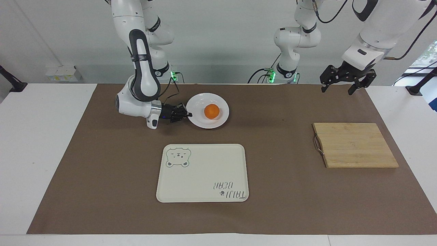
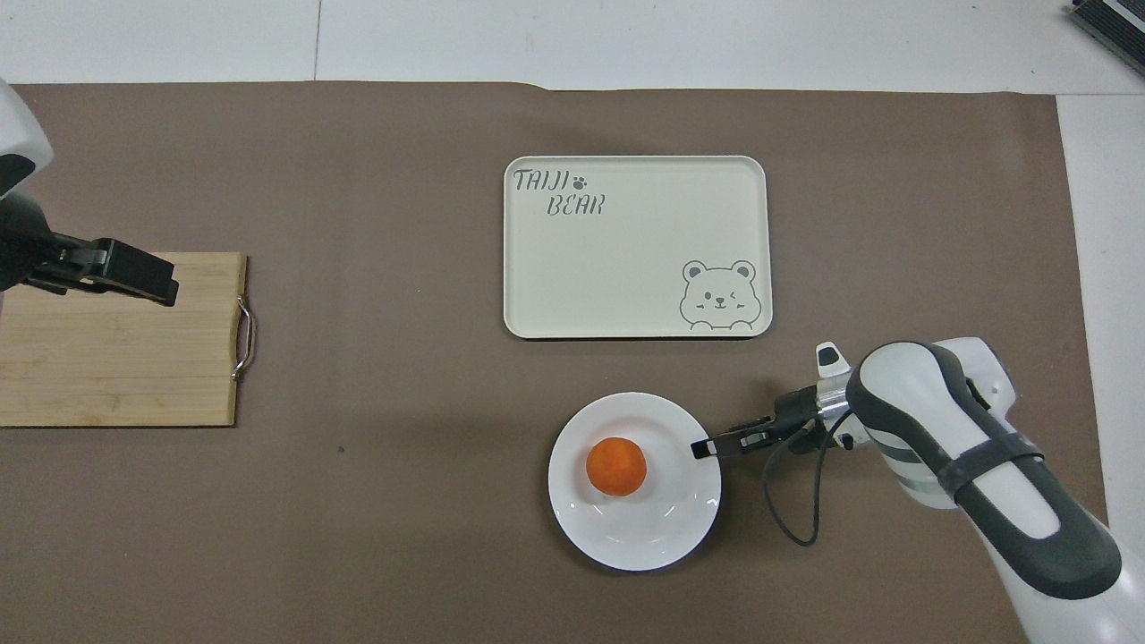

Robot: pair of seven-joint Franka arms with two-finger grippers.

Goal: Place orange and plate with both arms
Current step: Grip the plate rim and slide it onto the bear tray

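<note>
The white plate point(image 1: 209, 124) point(image 2: 626, 538) lies on the brown mat near the robots, at the right arm's side of the middle. The orange point(image 1: 211, 111) point(image 2: 616, 466) sits in its well, a little off centre toward the left arm's end. My right gripper point(image 1: 187, 114) point(image 2: 702, 447) lies low and level, shut on the plate's rim at the edge toward the right arm's end. My left gripper point(image 1: 337, 91) point(image 2: 161, 284) hangs open and holds nothing, high above the table near the cutting board.
A cream tray with a bear drawing point(image 1: 205, 172) point(image 2: 626, 259) lies mid-table, farther from the robots than the plate. A wooden cutting board with a metal handle point(image 1: 355, 145) point(image 2: 116, 358) lies at the left arm's end.
</note>
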